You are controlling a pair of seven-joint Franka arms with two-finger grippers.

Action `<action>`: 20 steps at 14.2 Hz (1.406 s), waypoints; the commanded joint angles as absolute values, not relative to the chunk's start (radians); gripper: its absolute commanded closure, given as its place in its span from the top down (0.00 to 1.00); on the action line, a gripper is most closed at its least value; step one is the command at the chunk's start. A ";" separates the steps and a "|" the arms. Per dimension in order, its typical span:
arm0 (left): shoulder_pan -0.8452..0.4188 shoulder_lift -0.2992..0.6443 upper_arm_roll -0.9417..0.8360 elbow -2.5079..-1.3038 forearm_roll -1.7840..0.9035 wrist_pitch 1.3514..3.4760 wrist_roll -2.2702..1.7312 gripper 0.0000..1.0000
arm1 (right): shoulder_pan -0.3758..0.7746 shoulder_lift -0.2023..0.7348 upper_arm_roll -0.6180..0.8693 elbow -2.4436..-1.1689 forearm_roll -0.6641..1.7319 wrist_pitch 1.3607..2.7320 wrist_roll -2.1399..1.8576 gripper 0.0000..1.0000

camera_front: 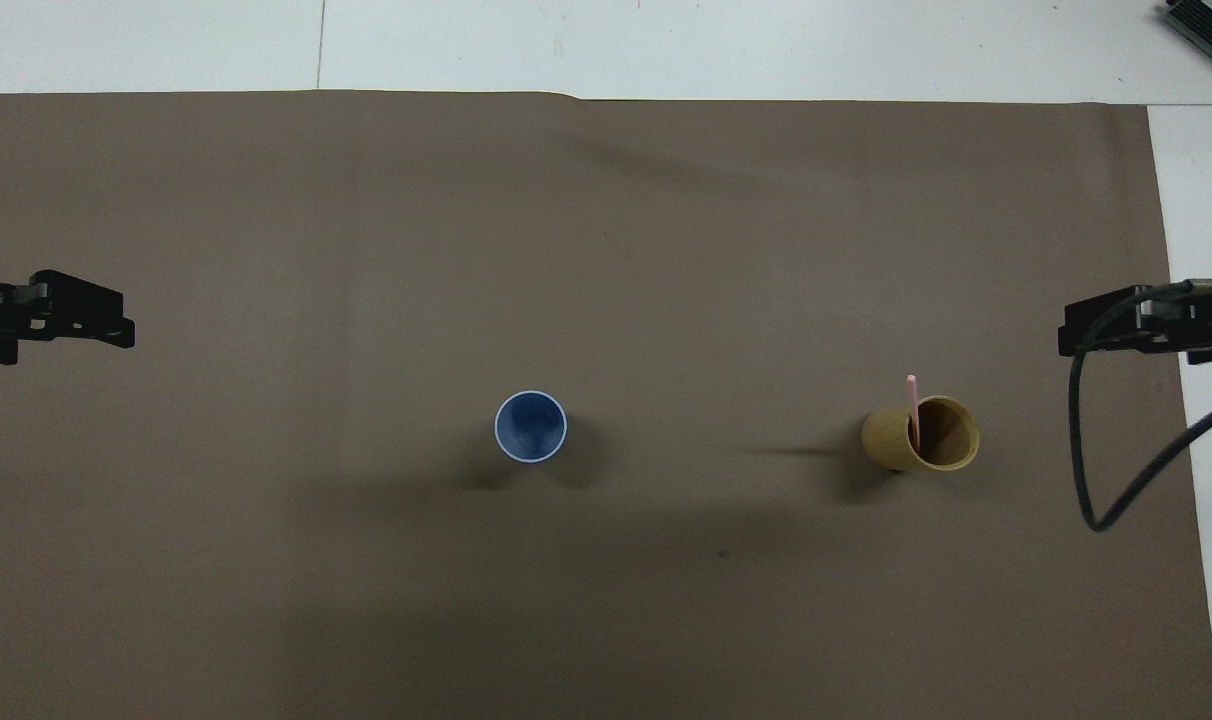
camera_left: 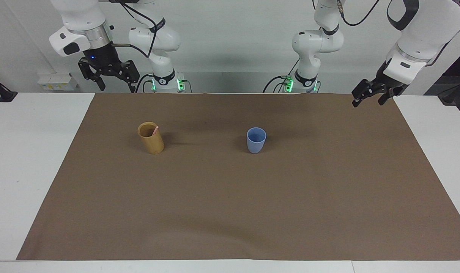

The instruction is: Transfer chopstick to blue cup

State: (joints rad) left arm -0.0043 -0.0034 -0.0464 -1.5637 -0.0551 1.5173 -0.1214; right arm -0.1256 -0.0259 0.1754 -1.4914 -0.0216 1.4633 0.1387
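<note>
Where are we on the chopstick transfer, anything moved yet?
Nothing is done: the chopstick stands in the tan cup, and the blue cup holds nothing. Nothing is in hand: the right gripper and left gripper hang open, raised at the table's ends. Left: lift the chopstick out and place it in the blue cup.

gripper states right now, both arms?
Left gripper: open, holding nothing, raised over the mat's corner.
Right gripper: open, holding nothing, raised at its own end.
</note>
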 commanded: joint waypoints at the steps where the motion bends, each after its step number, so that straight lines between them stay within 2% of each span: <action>1: 0.011 -0.008 -0.054 -1.554 -0.052 1.499 -0.118 1.00 | -0.132 -0.025 0.186 -1.486 -0.012 1.444 0.150 1.00; 7: 0.011 -0.008 -0.054 -1.554 -0.052 1.499 -0.117 1.00 | -0.150 -0.038 0.176 -1.505 -0.012 1.439 0.144 1.00; 9: 0.011 -0.008 -0.054 -1.554 -0.052 1.499 -0.118 1.00 | -0.155 -0.043 0.175 -1.555 -0.012 1.550 0.117 1.00; 12: 0.011 -0.008 -0.054 -1.554 -0.054 1.499 -0.118 1.00 | -0.152 -0.037 0.173 -1.630 -0.012 1.627 0.121 1.00; 17: 0.011 -0.008 -0.054 -1.554 -0.054 1.499 -0.118 1.00 | -0.039 -0.031 0.183 -1.804 -0.018 1.793 0.164 1.00; 20: 0.011 -0.008 -0.054 -1.554 -0.054 1.499 -0.118 1.00 | 0.027 -0.009 0.181 -1.880 -0.038 1.879 0.164 0.84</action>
